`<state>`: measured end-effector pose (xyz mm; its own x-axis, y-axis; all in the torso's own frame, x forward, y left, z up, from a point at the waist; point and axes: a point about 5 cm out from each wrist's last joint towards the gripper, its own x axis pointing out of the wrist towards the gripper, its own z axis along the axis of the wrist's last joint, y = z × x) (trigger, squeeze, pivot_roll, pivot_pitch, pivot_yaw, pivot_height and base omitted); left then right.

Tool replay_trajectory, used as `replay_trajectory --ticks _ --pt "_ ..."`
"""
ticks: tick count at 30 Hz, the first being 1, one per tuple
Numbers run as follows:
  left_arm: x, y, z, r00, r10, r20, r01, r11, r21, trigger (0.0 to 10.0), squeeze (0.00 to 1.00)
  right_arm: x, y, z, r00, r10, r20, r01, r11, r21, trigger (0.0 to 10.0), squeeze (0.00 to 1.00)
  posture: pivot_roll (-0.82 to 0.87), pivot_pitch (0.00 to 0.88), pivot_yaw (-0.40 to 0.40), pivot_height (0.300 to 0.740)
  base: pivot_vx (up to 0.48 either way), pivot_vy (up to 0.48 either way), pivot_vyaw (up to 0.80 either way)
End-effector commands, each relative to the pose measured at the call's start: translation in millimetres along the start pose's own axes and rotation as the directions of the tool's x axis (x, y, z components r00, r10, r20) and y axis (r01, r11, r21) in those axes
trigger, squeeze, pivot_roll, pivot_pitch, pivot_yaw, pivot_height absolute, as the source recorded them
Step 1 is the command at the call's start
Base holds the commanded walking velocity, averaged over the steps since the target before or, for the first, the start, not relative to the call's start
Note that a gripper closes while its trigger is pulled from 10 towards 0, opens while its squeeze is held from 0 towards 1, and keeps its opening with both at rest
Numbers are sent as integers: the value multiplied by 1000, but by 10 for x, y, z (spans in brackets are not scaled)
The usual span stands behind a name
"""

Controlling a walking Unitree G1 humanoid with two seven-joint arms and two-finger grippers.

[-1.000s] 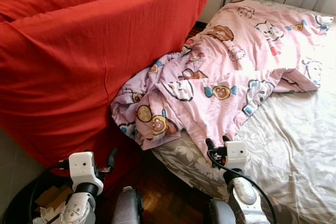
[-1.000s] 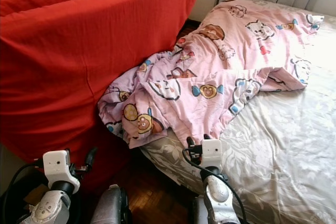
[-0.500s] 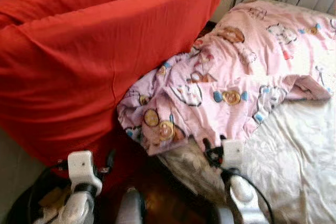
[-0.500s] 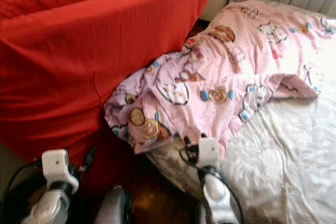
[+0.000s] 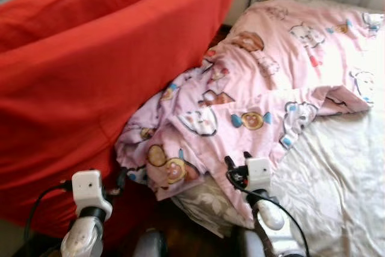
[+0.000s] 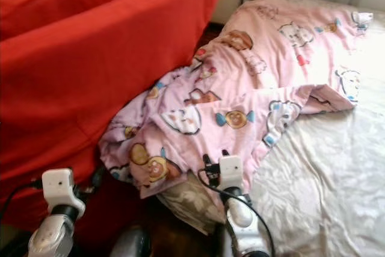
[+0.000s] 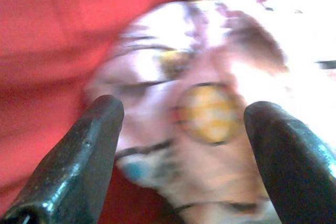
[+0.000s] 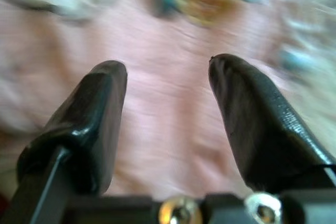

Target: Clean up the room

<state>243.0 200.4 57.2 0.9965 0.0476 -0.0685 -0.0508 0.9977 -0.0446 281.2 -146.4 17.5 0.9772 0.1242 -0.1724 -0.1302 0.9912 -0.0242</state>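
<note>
Closer now, both empty end effectors gape: right end effector (image 8: 168,124) over pink quilt (image 5: 264,76), left end effector (image 7: 181,145) facing its hanging corner.

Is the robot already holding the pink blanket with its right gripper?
No, the right gripper is open, its fingers apart with the pink blanket in front, not pinched.

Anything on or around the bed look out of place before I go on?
Yes. The pink cartoon-print blanket lies crumpled at the bed's near corner, and its bunched end spills over the mattress edge against the red sofa, leaving the floral bedsheet bare. Both grippers, left and right, are open and point at the blanket.
</note>
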Motion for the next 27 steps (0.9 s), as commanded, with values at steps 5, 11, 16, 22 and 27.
replay_trajectory --ticks 5,11,16,22,27 --pt "-43 119 -51 999 34 -32 -33 999 32 10000 0 55 177 -82 995 51 -88 -48 998 30 10000 0 -28 168 36 625 0 0 0" --pt "-40 120 -26 999 31 -23 -30 999 32 10000 0 105 233 -113 986 71 -149 -64 997 51 10000 0 -16 176 31 605 0 0 0" --pt "-64 122 -14 999 31 -19 -31 999 31 10000 0 134 284 -139 979 74 -191 -63 996 64 10000 0 -3 198 26 595 0 0 0" --pt "-150 130 1 999 44 -18 -44 999 32 10000 0 174 259 -150 970 21 -241 11 991 130 10000 0 34 248 17 595 0 0 0" --pt "-213 163 2 998 58 -26 -57 998 36 10000 0 235 204 -70 975 -35 -219 67 987 144 10000 1000 41 273 14 595 0 0 0"
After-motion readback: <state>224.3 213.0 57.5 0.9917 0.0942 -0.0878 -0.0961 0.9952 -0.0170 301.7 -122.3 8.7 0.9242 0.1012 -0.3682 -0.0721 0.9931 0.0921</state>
